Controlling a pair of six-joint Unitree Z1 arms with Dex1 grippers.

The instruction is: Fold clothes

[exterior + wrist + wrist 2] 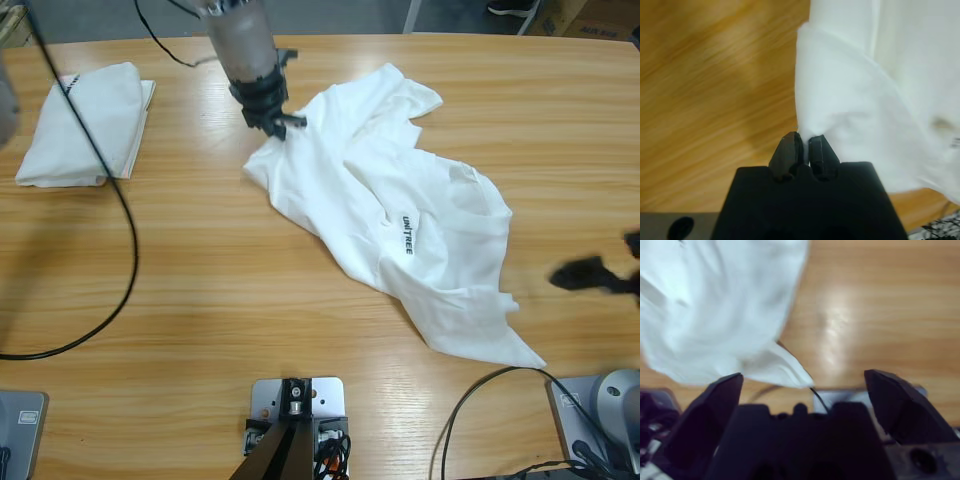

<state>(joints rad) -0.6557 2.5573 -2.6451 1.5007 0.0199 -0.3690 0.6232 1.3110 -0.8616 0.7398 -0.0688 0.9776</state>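
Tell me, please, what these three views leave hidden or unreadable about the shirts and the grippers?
- Folded T-shirt, high view: a black cable crosses it, and its layers hide whatever is folded inside.
- Crumpled T-shirt: its own folds bury the underside and one sleeve.
- Right gripper: the high view's right edge cuts it off.
- Left gripper, left wrist view: its shut jaws hide the pinched hem.

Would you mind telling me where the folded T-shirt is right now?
In the high view the folded T-shirt lies at the table's far left, apart from the crumpled T-shirt that the left hand pinches.
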